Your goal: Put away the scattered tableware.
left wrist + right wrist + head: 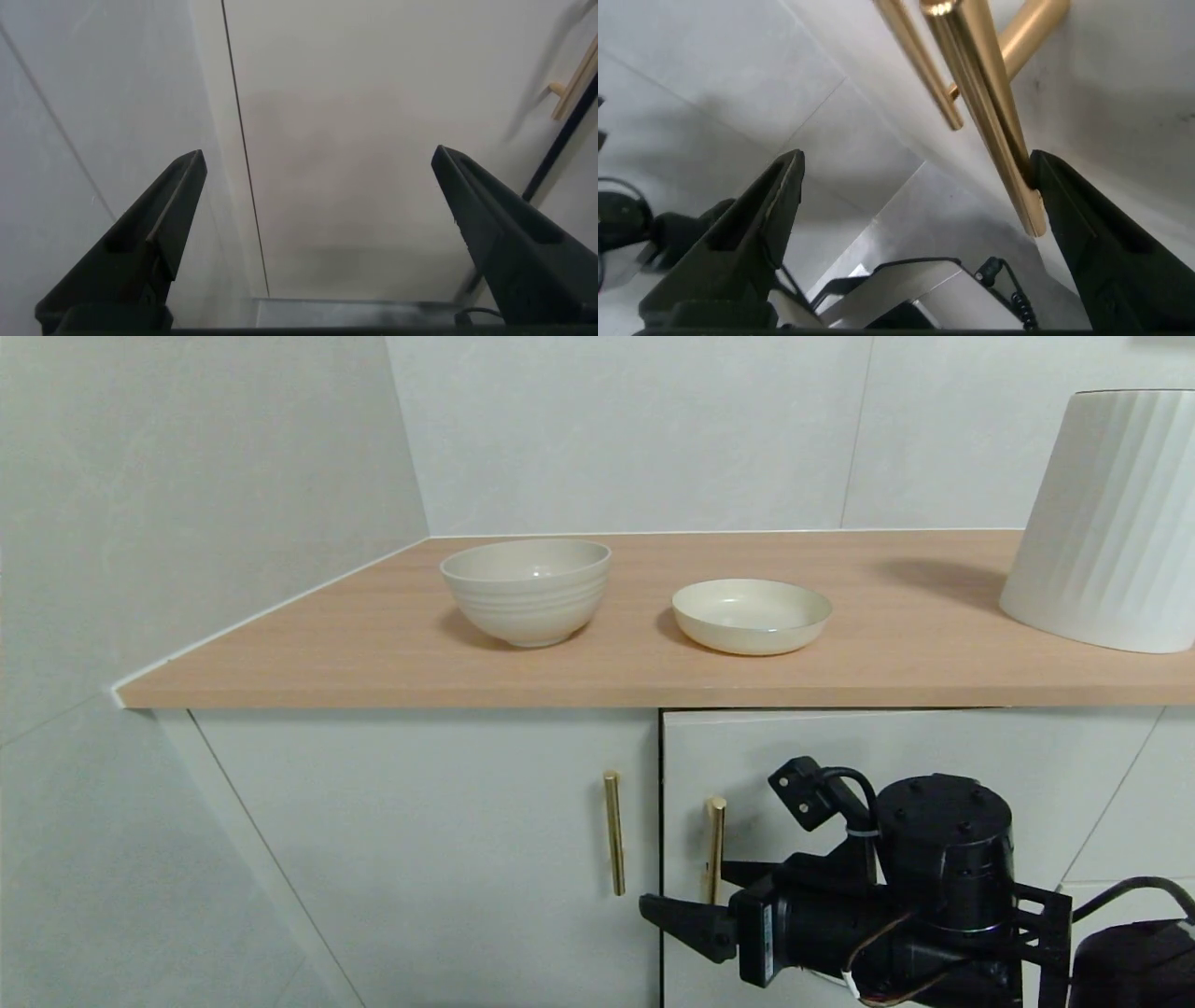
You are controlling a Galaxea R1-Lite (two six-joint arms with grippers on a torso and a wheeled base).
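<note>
Head view | right claw (714, 898) released beside gold handle (715, 840) | left claw (316, 157) released

We count two pieces of tableware in all: one deep ribbed bowl (526, 590) and one shallow dish (752, 614), both cream. We count one wooden countertop (373, 653) and one tall white ribbed container (1111, 523). Of cabinet doors we count two, the left door (420, 840) and the right door (1074, 747). Of brass bar handles we also count two, the left handle (613, 833) and the right handle (715, 831), which makes one handle for each door.
</note>
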